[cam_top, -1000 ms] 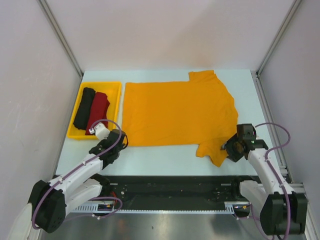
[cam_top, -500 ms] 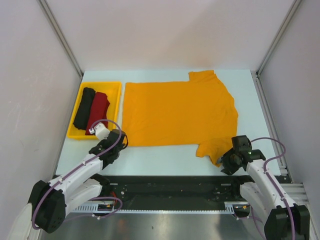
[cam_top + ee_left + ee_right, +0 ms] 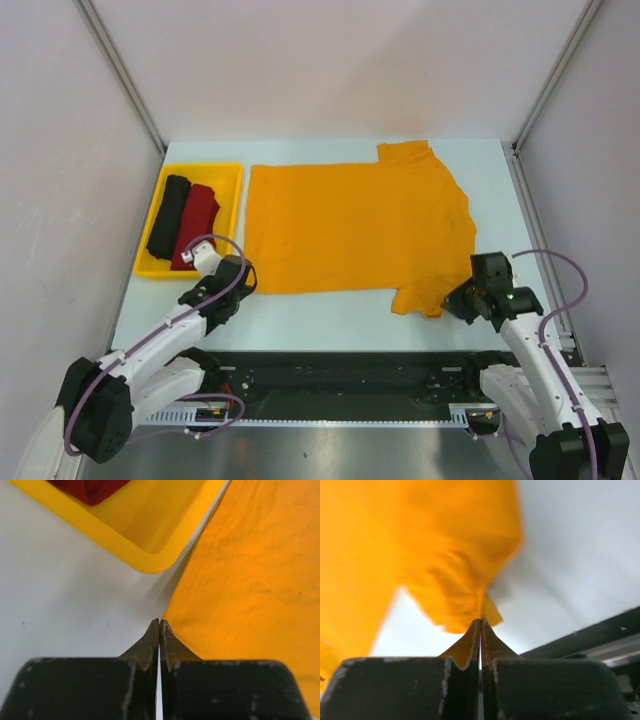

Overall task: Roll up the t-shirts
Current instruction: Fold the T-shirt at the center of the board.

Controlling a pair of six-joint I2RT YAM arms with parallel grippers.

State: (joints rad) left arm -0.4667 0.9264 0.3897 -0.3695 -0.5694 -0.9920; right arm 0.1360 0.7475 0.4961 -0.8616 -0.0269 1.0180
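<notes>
From above, the mustard-orange t-shirt (image 3: 355,215) is lying spread flat across the middle of the table (image 3: 330,310), with one sleeve pointing away from me and the other reaching toward me. Just beside its left edge the yellow tray (image 3: 205,167) is holding a black roll (image 3: 168,215) and a dark red roll (image 3: 198,222) side by side. My left gripper (image 3: 243,288) is sitting at the shirt's near left corner and my right gripper (image 3: 452,305) at the tip of the near sleeve. On my left wrist, my fingers (image 3: 150,640) are pressing fully together with their tips right at the hem corner – I cannot tell whether any cloth is caught between them – and a corner of the tray is showing just beyond. On my right wrist the picture is blurring, but my fingers (image 3: 492,645) are closing tight, and the sleeve cloth is bunching right at their tips – pinched there, as far as I can see.
</notes>
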